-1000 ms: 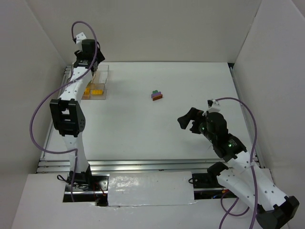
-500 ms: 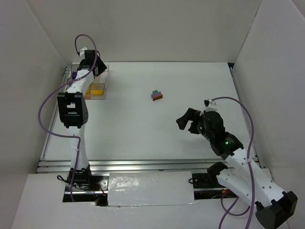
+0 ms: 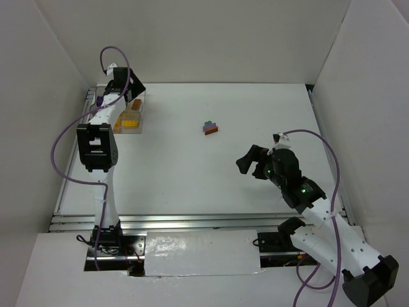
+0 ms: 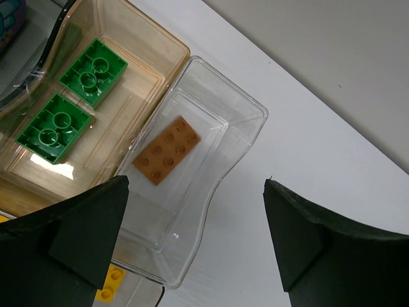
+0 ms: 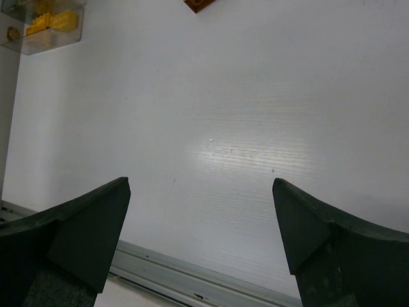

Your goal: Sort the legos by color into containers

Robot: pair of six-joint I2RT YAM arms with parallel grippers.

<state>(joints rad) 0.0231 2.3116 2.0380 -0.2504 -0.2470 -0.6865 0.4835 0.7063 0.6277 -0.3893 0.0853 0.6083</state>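
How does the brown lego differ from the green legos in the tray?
The brown lego is a long rectangle with eight small studs; the green legos are squarer with large rings. Brown lies alone in a clear cell; the greens share an amber-tinted cell. All lie flat.

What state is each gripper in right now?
Left gripper: open, empty, above the brown lego lying in a clear container.
Right gripper: open, empty, over the table.
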